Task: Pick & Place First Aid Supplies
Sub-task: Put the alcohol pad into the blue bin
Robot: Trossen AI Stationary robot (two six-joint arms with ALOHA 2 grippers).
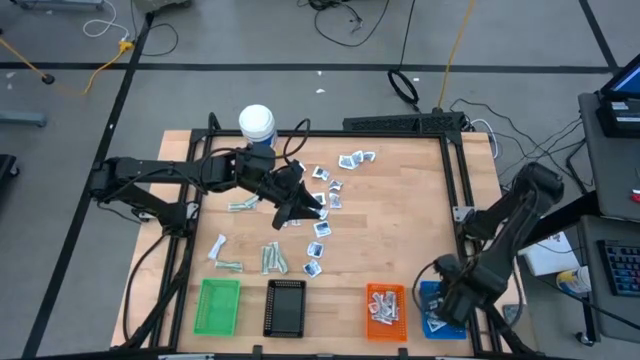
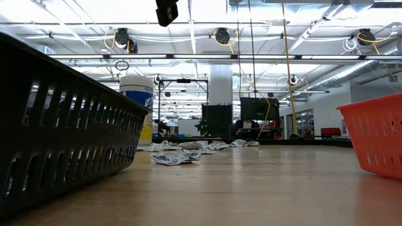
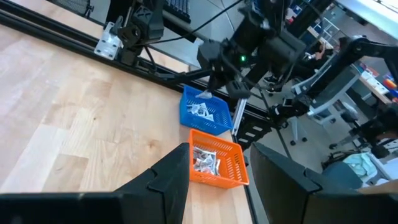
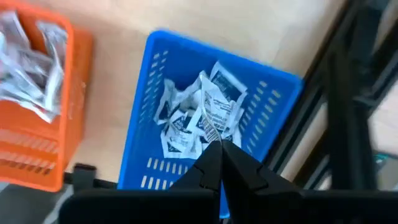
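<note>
Four rectangular slotted plastic trays line the wooden table's [image 1: 400,220] 6 o'clock edge: green tray [image 1: 218,306], black tray [image 1: 286,307], orange tray [image 1: 385,309], blue tray [image 1: 432,310].

Right gripper [image 4: 219,148]: over the blue tray at the table's 5 o'clock corner, hard by the black frame rail; fingers pressed together at the tips, pinching a white-and-blue printed sachet [image 4: 214,111] above the heap of like sachets in that tray.

Orange tray: holds crumpled white packets [image 3: 204,160]; just beside the blue tray, a narrow strip of bare wood between.

Left gripper [image 1: 297,209]: at table centre among the scattered first aid supplies [image 1: 325,196]; fingers apart, holding nothing that shows.

Loose square sachets: strewn from centre toward 1 o'clock. Pale grey-green wrapped strips [image 1: 272,259]: grouped toward 8 o'clock, near the green tray.

Tall white bottle [image 1: 257,124]: upright at 11 o'clock, near the far rail.

Open room: bare wood across the 3 o'clock side, between centre and the right rail.
</note>
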